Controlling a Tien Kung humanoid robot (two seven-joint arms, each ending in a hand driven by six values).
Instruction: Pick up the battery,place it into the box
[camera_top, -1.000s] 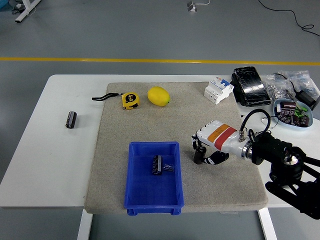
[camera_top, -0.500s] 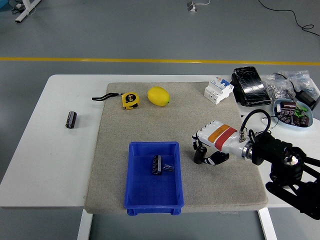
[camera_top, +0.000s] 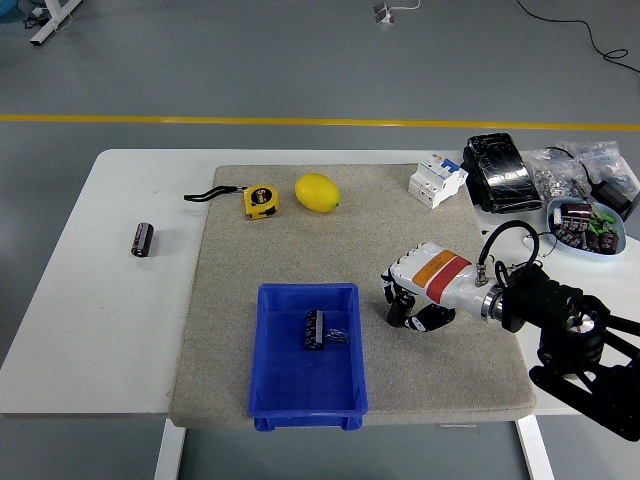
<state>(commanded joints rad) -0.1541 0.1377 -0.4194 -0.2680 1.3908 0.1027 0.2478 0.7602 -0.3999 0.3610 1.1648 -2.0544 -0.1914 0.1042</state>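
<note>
**Right hand holding a battery beside the bin; another battery in, one out on the far left**

My right hand (camera_top: 405, 300) hangs low over the beige felt mat (camera_top: 380, 220), just right of the blue plastic box (camera_top: 270, 390). Fingers curled loosely downward, holding a black cylindrical battery. My left arm is out of sight.

Another black cylindrical battery (camera_top: 315, 330) lies inside the box, near its middle, with a small dark and blue piece I cannot identify just beside it on the right. It sits to the left of my hand, with the box's right wall between us.

A third black cylindrical battery (camera_top: 143, 239) lies on the bare white counter (camera_top: 100, 330), off the mat's left edge, well apart from my hand and across the whole mat from it.

Edges and room: the box sits at the mat's near edge. Between my hand and the far row of things the mat is open. Along the far side of the mat: a yellow tape measure (camera_top: 260, 200) with a black strap, a yellow lemon (camera_top: 317, 192) and a white circuit breaker (camera_top: 437, 180). The counter's right end is crowded: a black wrapped block (camera_top: 500, 172), clear bags of small parts (camera_top: 565, 170) and a pale blue dish (camera_top: 590, 226) of dark components. The left stretch of counter around the outlying battery is bare.
</note>
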